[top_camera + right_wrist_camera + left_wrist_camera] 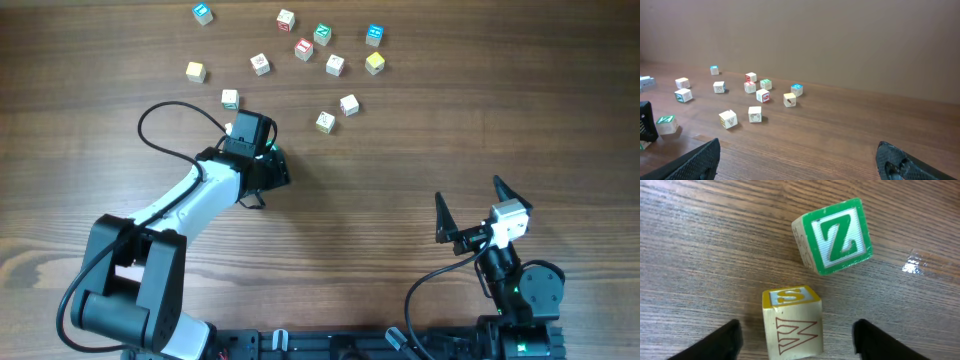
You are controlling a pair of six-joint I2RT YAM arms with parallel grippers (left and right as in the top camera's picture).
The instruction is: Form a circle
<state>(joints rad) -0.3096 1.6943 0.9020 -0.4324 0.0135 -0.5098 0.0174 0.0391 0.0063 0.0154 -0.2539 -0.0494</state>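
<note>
No circle of cubes is in view; small wooden letter cubes lie loosely scattered across the far half of the table. My left gripper is low over the table and open. A cream cube with a red W top and a yellow S side stands between its fingers, with a gap on each side. Just beyond it lies a green-faced Z cube, tilted and apart from the cream one. My right gripper hovers near the front right, wide open and holding nothing.
Other cubes with blue, red, yellow and green faces sit at the back. Two pale cubes lie right of the left gripper. A plain wall stands behind the table.
</note>
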